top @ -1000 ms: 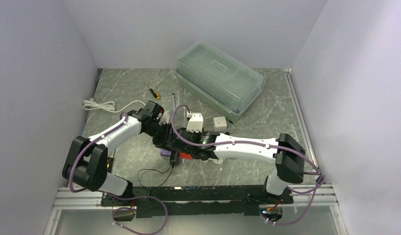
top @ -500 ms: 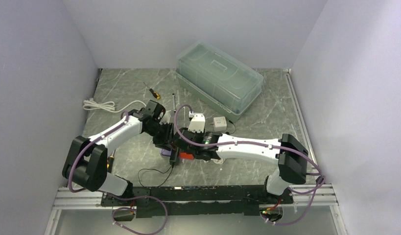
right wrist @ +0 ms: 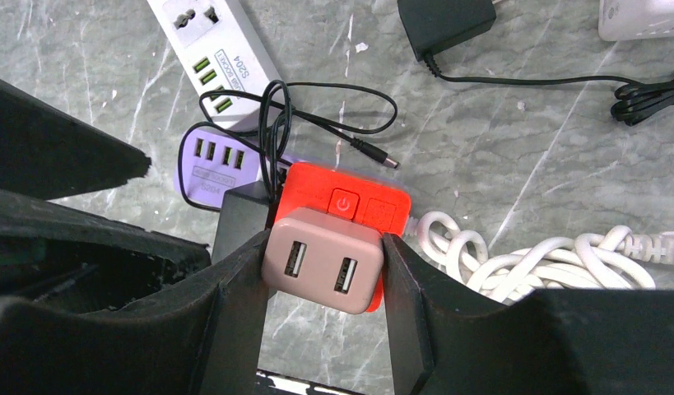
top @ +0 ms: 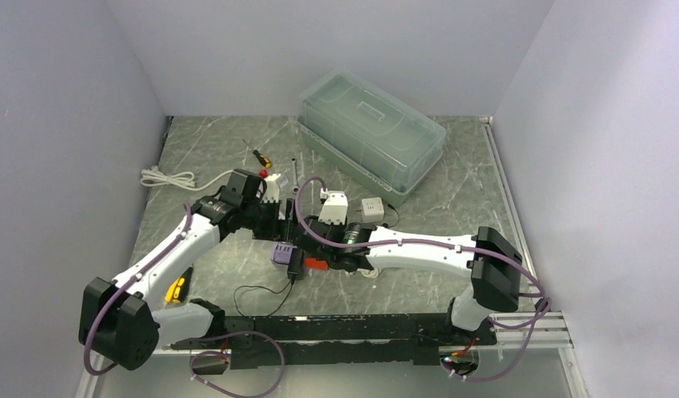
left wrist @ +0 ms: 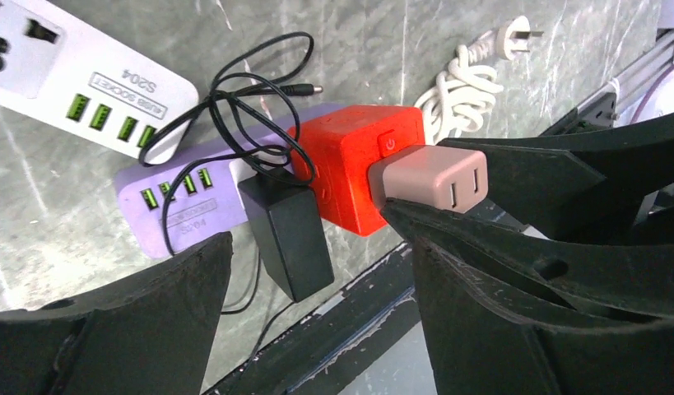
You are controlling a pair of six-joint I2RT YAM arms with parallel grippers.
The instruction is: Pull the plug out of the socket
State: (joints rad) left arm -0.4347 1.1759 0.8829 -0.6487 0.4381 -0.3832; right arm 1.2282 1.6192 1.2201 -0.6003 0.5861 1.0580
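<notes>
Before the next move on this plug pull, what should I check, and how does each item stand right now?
1. Right gripper clamped on the tan plug: ok.
2. Plug out of the red socket: not ok, seated.
3. Left gripper bracing the socket: not ok, open, holding nothing.
4. Black cable clear of the socket: not ok, draped against it.
5. Grip firm enough for the pull: cannot tell.
</notes>
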